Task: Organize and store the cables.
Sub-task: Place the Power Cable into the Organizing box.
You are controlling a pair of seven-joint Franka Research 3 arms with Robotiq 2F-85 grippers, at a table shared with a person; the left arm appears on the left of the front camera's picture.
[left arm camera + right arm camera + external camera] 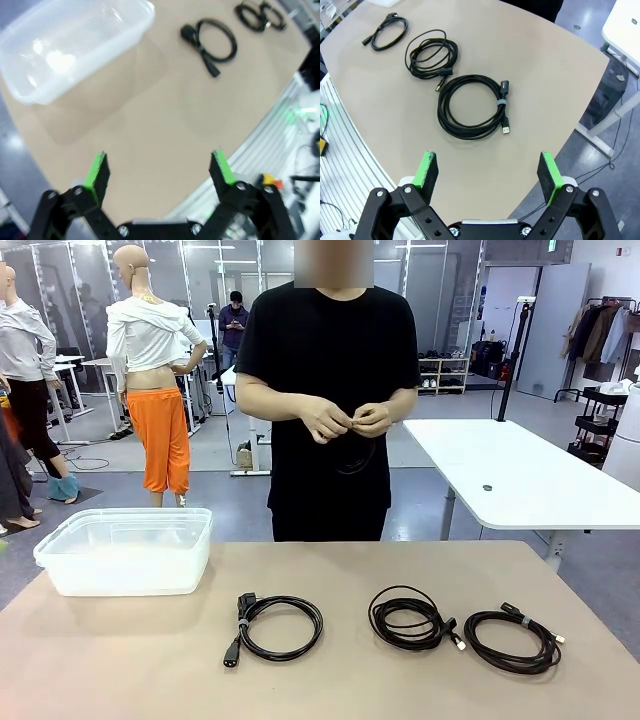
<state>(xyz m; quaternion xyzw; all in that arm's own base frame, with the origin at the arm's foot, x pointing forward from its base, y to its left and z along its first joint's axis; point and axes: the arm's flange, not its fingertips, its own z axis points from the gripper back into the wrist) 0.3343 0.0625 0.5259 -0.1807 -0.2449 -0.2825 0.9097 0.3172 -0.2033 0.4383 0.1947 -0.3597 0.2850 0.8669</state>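
Left claw [159,161], fingers apart and empty, hangs tilted over the surface [165,115] near the bin [90,65]. Right claw [487,162], likewise spread, looks down on three coiled cables [470,134] rowed beside the bin; a person's hands [350,420] hold a fourth.

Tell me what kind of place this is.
Probably a robotics lab or workshop in a large open hall: white work tables, a black cart, and a tan table laid with coiled cables.

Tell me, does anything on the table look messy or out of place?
Nothing stands out: three cables lie neatly coiled in a row on the table, and the clear bin stands upright and empty.
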